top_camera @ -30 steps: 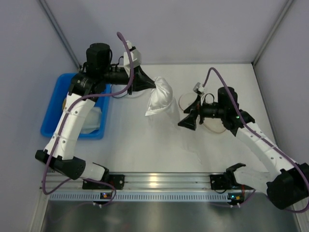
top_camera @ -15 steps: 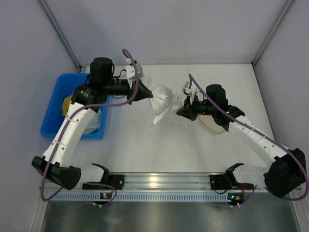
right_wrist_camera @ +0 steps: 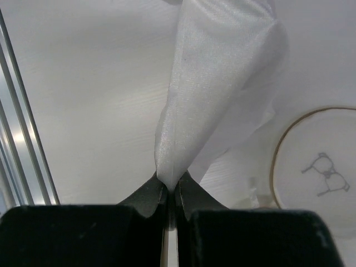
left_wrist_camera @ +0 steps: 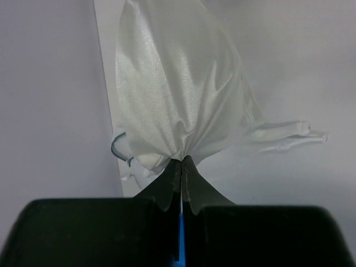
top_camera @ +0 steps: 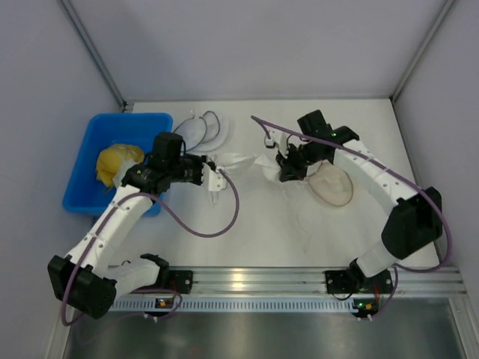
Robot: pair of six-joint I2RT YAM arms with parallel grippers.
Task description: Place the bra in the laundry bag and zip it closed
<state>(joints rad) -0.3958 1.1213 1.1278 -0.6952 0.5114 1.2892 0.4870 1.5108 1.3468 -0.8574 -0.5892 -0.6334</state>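
The bra, shiny white cloth, hangs stretched between my two grippers over the middle of the table. My left gripper is shut on its left end; in the left wrist view the bra bunches into the left gripper, and a thin strap trails right. My right gripper is shut on the other end; the right wrist view has a fold of the bra pinched in the right gripper. The laundry bag, round with a tan rim, lies flat just right of the right gripper.
A blue bin at the left holds a yellow bundle. A round mesh pouch with a black rim lies behind the left gripper. The aluminium rail runs along the near edge.
The right gripper moved down beside the laundry bag and shut on the bra's free end. The left gripper carried its end down and toward the near left. The bra now spans both grippers.
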